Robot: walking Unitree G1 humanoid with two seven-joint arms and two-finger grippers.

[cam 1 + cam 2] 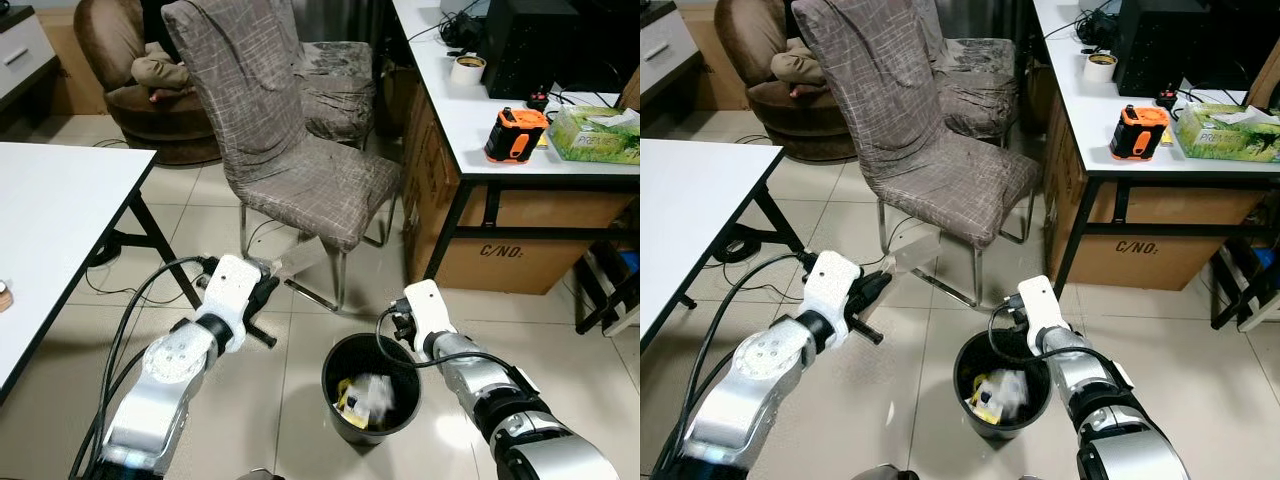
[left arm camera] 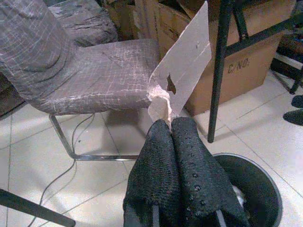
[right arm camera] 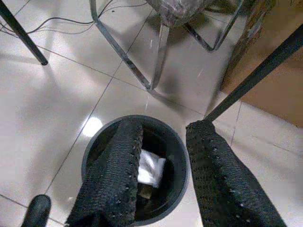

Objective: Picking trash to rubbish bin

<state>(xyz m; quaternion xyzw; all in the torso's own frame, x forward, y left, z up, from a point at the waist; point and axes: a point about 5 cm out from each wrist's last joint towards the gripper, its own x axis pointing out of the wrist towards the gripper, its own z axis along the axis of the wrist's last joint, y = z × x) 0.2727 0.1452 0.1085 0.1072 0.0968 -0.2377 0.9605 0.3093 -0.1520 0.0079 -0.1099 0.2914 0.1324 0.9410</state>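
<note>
You're over a pale glossy tile floor with loose black cables. Ahead of the left pincer stands a grey fabric-covered chair on chrome legs. Behind it, a brown armchair. Beyond the right pincer, a white desk on black legs, cardboard box beneath. Outboard of the left pincer, another white table.

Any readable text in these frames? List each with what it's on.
"C/NO:" printed on the cardboard box under the desk.
Green tissue box on the desk: has lettering, too blurred to read.
Orange and black device on the desk: any marking too small to read.
</note>
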